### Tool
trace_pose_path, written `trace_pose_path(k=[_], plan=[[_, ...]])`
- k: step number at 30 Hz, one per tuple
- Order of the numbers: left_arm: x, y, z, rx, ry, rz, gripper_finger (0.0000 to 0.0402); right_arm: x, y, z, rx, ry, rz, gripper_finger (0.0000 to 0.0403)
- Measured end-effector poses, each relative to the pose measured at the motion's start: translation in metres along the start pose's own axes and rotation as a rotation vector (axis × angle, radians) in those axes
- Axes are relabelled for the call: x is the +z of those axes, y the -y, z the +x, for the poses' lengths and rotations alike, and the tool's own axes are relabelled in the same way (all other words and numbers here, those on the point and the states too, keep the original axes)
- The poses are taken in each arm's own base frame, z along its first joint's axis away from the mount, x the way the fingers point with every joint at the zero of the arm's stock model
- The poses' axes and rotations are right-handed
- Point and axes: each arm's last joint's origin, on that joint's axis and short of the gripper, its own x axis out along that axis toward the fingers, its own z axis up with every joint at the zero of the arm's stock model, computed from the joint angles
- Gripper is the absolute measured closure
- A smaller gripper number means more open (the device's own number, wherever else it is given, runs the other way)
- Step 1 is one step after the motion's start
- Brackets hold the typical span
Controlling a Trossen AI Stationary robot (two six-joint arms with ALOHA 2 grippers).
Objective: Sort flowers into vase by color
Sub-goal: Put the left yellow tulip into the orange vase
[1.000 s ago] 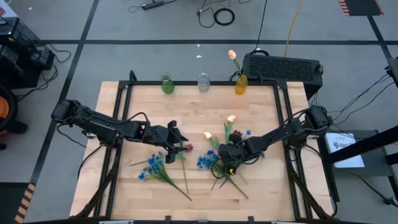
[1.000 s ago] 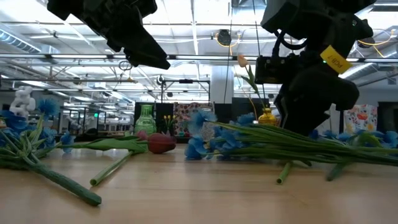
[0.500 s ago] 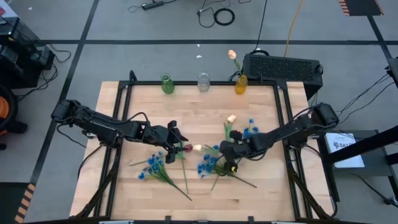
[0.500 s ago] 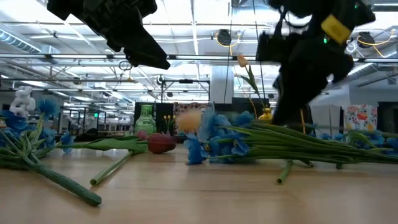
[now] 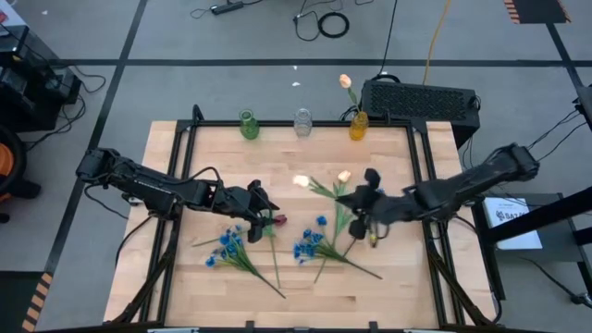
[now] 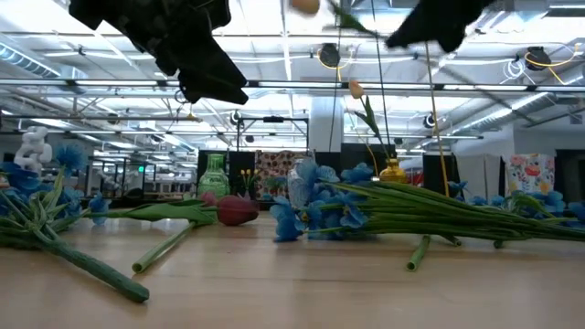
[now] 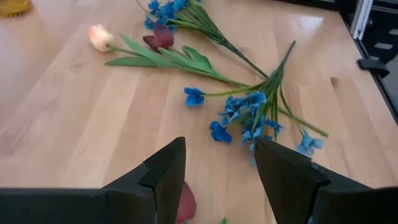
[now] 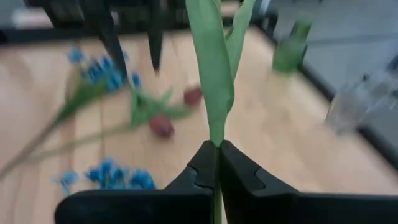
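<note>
Right gripper (image 5: 367, 178) is pinching a cream-yellow tulip (image 5: 302, 181) by its stem, up off the table; left gripper (image 5: 262, 205) hangs spread open over a dark red tulip (image 5: 278, 220) lying mid-table

The right end effector (image 5: 361, 199) has closed on a cream tulip (image 5: 302, 181) and lifted it off the counter (image 5: 185, 277), moving from the flower pile toward 12 o'clock. The tulip's head, a second ago on the counter beside the blue bunch (image 5: 309, 242), now hangs in the air toward 10 o'clock of the end effector. In the low view the arm has risen mostly out of sight.
</note>
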Motion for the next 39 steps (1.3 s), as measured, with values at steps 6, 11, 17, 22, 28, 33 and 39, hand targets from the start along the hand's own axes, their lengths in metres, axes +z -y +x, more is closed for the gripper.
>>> trace_pose_path(k=[6, 11, 17, 22, 28, 33, 39], plan=[[0.015, 0.003, -0.001, -0.006, 0.164, -0.02, 0.0204, 0.024, 0.006, -0.038, 0.001, 0.235, 0.001, 0.0402], [0.03, 0.007, -0.005, -0.043, 0.324, -0.003, 0.0204, 0.032, 0.004, -0.051, -0.02, 0.322, -0.042, 0.0403], [0.043, 0.01, -0.01, -0.041, 0.468, 0.042, 0.0204, 0.035, -0.008, -0.05, 0.014, 0.372, -0.021, 0.0403], [0.048, 0.018, -0.001, -0.107, 0.59, 0.127, 0.0204, 0.048, -0.029, -0.05, 0.141, 0.532, 0.0, 0.0403], [0.049, 0.031, 0.015, -0.181, 0.771, 0.184, 0.0204, 0.05, -0.048, -0.041, 0.174, 0.626, -0.013, 0.0403], [0.053, 0.044, 0.032, -0.222, 0.821, 0.214, 0.0203, 0.05, -0.06, -0.03, 0.159, 0.685, -0.02, 0.0402], [0.067, 0.061, 0.051, -0.227, 0.813, 0.258, 0.0166, 0.051, -0.069, -0.024, 0.204, 0.773, 0.003, 0.0402]])
